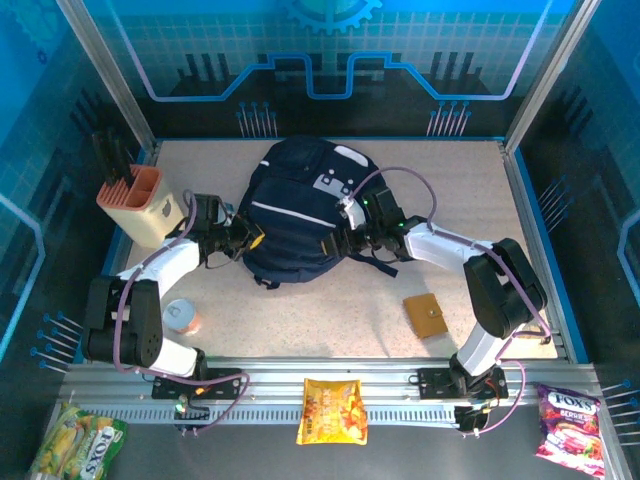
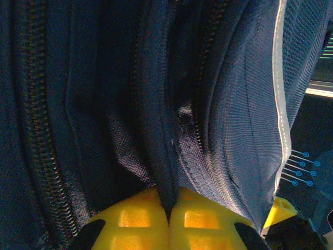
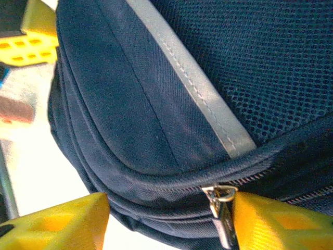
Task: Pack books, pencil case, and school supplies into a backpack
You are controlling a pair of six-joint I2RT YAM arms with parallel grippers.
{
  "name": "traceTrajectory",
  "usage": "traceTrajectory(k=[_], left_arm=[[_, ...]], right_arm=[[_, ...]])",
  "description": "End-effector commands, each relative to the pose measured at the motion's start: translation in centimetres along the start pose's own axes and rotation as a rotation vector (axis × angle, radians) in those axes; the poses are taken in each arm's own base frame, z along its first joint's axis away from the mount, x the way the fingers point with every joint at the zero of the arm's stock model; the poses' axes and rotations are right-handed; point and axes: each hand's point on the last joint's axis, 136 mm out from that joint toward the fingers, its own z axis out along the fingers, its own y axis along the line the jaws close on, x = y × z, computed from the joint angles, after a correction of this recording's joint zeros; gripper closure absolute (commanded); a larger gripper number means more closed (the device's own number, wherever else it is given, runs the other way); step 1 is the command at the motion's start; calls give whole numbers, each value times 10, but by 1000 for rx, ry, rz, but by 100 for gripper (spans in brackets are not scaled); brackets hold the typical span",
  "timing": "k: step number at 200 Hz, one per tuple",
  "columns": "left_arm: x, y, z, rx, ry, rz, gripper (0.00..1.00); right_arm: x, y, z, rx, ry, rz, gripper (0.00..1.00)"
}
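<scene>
The backpack (image 1: 295, 215) lies flat in the middle of the tabletop (image 1: 330, 320), nearer its far edge, with dark straps trailing toward the near side. What it holds cannot be seen (its zip lines look drawn together in the left wrist view). At the far left corner stands a peach-and-cream holder (image 1: 140, 205) with black tools (image 1: 112, 155) sticking up out of it.

A tan-brown square piece (image 1: 425, 315) lies alone toward the near right of the tabletop, well apart from the backpack. A small round tin (image 1: 181, 316) sits near the left edge, just beside the left arm. On the near rail a yellow snack bag (image 1: 333, 410) rests between the two bases, with a pink snack bag (image 1: 568, 428) past the near right corner and a yellow-green one (image 1: 78, 443) past the near left corner. The stretch between the tan piece and the backpack holds only the backpack's straps.

The left arm folds at its elbow and reaches to the backpack's left side, where the left gripper (image 1: 245, 238) is pinched tight on a fold of navy fabric. The right arm bends up by the right edge and stretches left to the backpack's right side. There the right gripper (image 3: 169, 219) stands partly spread, with a metal zipper pull (image 3: 221, 208) in the gap, against one finger (image 3: 270, 221) and not clamped.
</scene>
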Motion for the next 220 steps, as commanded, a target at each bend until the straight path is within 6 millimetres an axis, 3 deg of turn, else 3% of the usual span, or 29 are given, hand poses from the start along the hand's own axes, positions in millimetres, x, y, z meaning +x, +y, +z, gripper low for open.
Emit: traceTrajectory(k=[1,34,69,103,151,186,206,220], left_arm=[[2,-22,-1,51,17,41,100],[2,-22,-1,50,17,41,100],[0,-23,0,56,15,38,100],[4,-26,2,63,25,36,100],[17,-35,16,77,50,33,100],[25,-38,26,79,53,28,100],[21,-33,18,32,21,60,82],[18,-28,7,-29,-19,129,70]], right_arm=[[0,-1,-1,37,28,-71,42],[3,-5,-4,77,30,-110,54],[2,-21,-6,207,55,-98,84],[4,-7,-8,239,59,-160,93],[20,42,5,197,116,-276,93],[11,59,16,183,98,-277,90],[5,52,5,226,63,-244,79],[3,47,-9,248,18,-204,64]])
